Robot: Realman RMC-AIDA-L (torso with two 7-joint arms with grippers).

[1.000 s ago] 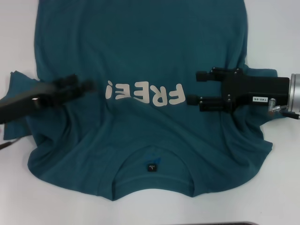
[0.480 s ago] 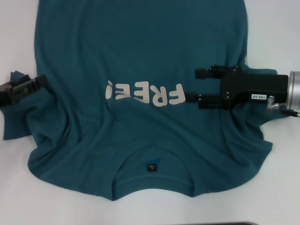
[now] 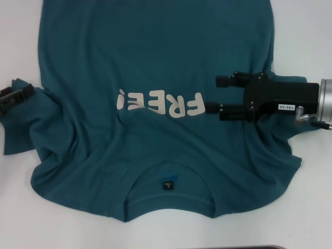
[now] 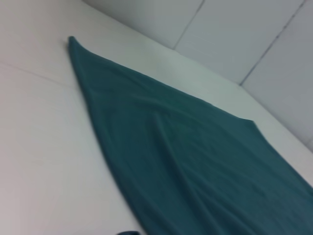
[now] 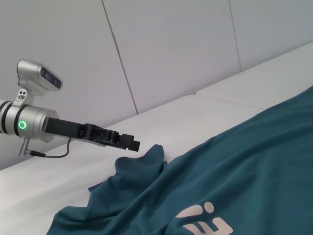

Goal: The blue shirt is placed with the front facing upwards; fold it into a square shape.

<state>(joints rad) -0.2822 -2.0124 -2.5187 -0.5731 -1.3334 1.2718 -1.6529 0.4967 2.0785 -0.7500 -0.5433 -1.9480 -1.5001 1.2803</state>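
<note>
The blue shirt (image 3: 155,57) lies spread face up on the white table, its white "FREE!" lettering (image 3: 161,104) upside down to me and its black neck tag (image 3: 168,184) near the front edge. My right gripper (image 3: 218,95) is open and empty, hovering over the shirt just right of the lettering. My left gripper (image 3: 18,96) is at the far left edge, by the shirt's crumpled sleeve (image 3: 23,129), holding nothing. It also shows in the right wrist view (image 5: 128,143), above the sleeve's raised fold (image 5: 146,159). The left wrist view shows only shirt fabric (image 4: 195,161) on the table.
The white table (image 3: 306,36) runs around the shirt on all sides. White wall panels (image 5: 171,49) stand behind the table. A dark edge (image 3: 249,247) shows at the very front.
My left arm has drawn back leftward from over the shirt's chest to the table's left edge, beside the sleeve. The right gripper has stayed almost still.
</note>
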